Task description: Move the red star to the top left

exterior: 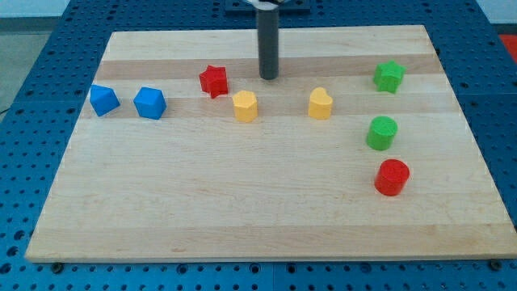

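my tip (269, 77) has no jaws, so it grips nothing; the red star (214, 81) sits near on its view-left, the yellow hexagon (245, 106) just below-left.

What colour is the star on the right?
Green star, clearest in the camera view, near the top right.

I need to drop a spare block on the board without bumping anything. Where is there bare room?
The whole lower half, below the yellow blocks and left of the red cylinder, is bare. So is the top left corner above the blue blocks. It is crowded around the red star and my tip.
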Motion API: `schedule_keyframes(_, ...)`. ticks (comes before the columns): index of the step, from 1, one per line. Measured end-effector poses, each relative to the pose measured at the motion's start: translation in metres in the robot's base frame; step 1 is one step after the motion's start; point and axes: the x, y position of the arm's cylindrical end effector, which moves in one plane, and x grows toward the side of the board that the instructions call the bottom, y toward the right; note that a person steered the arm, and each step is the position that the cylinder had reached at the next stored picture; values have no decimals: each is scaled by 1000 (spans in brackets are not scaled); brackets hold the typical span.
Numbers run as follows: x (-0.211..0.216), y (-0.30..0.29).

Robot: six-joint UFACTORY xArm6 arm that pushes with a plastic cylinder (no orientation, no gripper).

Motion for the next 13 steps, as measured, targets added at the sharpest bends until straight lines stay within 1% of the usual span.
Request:
schedule_keyframes(1,4,-84)
schedule_keyframes(2,4,-119)
schedule_keyframes(3,19,-79)
schedule_keyframes(4,48,-89)
schedule_keyframes(5,36,-134)
schedule_keyframes(6,-10,-191)
schedule_keyframes(7,-28,-208)
schedule_keyframes(8,6,-189)
schedule_keyframes(9,27,-202)
schedule_keyframes(10,-3,-252)
schedule_keyframes(11,-24,-252)
schedule_keyframes(13,-22,-309)
